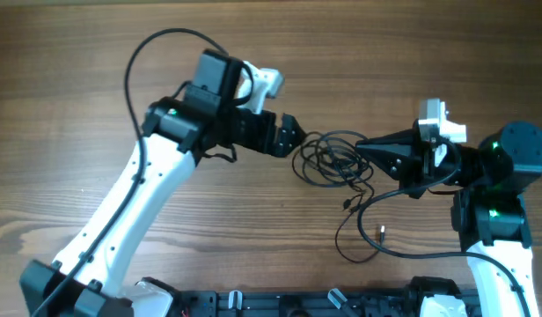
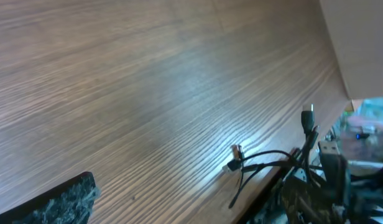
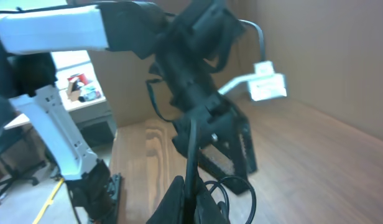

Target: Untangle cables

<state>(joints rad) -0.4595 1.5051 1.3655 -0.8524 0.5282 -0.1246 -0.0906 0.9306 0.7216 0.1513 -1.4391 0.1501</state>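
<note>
Separation of the knot is the step in hand: the cables [image 1: 328, 158] hang as one tangled bundle from my right gripper, right of centre and between the two arms. One loose strand [image 1: 340, 239] loops off toward the near edge and ends in a small plug [image 1: 382, 232]. My right gripper [image 1: 366, 145] points in from the right with its jaws pinched tight. The right wrist view shows a cord running up out of its closed tips, so I judge it has hold of one strand. My left gripper [image 1: 293, 136] sits at the bundle's left edge, jaws spread wide, with nothing that I can see between them. Next I want those jaws to close on a different loop, then to draw the arms apart slowly so the knot loosens rather than tightens. Only the overhead shows the whole bundle and the trailing loop. The left wrist view shows plug ends [image 2: 235, 150] sticking out of the tangle, and the right wrist view shows the gap between the left jaws.
</note>
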